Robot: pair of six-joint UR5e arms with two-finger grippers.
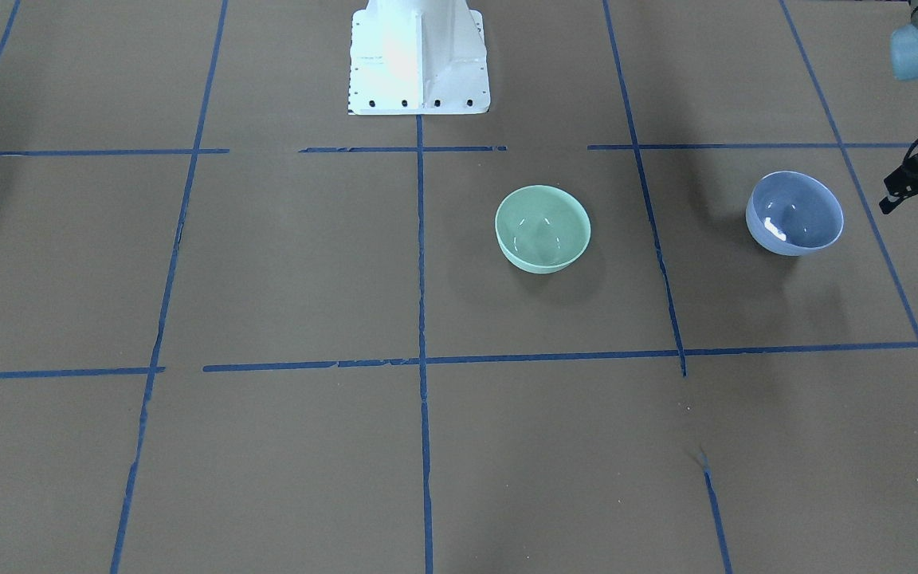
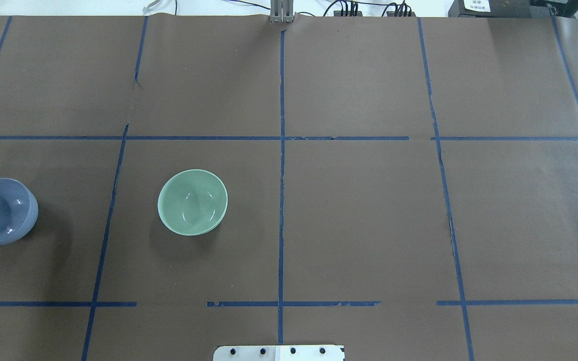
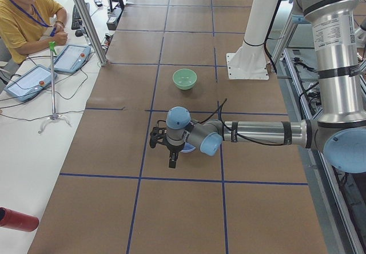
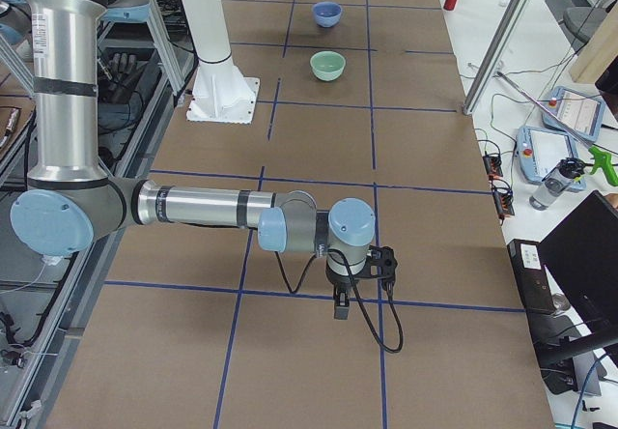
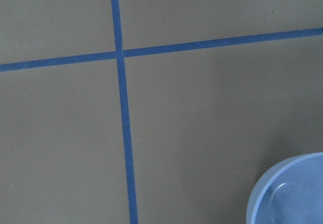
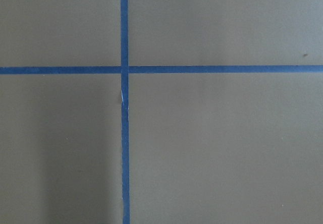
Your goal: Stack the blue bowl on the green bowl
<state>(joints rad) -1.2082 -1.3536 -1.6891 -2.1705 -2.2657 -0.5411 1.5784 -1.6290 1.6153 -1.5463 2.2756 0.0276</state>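
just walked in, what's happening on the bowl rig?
Nothing is held yet. The glossy periwinkle-blue bowl and the glossy mint-green bowl sit upright and apart on the brown taped table, unstacked. The left arm's tool hangs just beside the blue bowl, apparently not touching it. The right arm's tool is far off, toward the table's other end.
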